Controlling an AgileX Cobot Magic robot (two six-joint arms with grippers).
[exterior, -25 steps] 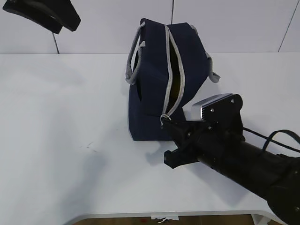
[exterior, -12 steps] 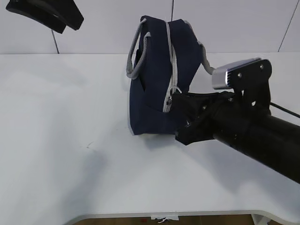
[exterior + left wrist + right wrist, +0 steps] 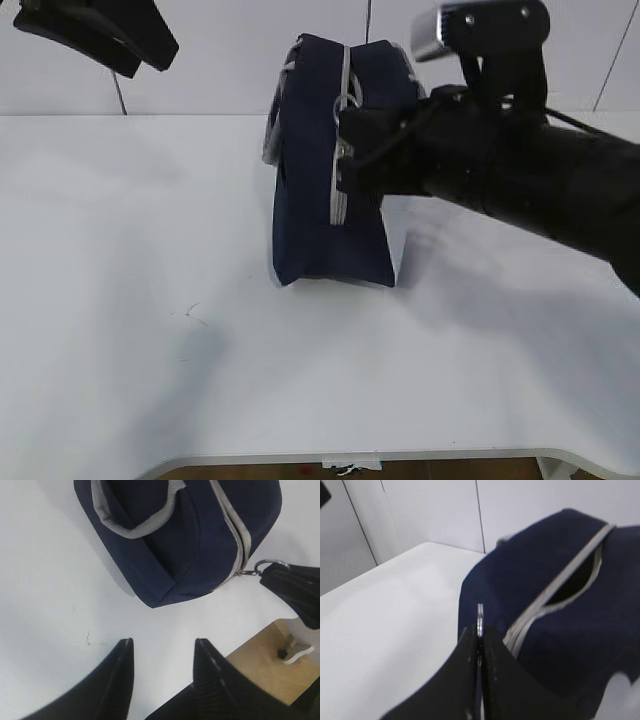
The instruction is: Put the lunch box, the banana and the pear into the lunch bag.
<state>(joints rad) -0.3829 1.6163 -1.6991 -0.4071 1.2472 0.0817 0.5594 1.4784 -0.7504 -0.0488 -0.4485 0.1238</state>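
The lunch bag [image 3: 330,220] is standing on the table [image 3: 150,350], its zipper [image 3: 555,592] partly shut, a gap showing near the top. The right gripper [image 3: 479,645] is pinching the ring pull [image 3: 267,566]. No lunch box, banana or pear is showing, so packing looks finished, with only zipping remaining. The left gripper [image 3: 162,652] is hanging half-open, empty.

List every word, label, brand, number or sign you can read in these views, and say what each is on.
None: no readable text shows in any view.
The lunch bag is plain navy fabric with a grey zipper and no visible logo or tag.
The white table bears only a faint scuff mark, not writing.
The robot arms show no legible markings.
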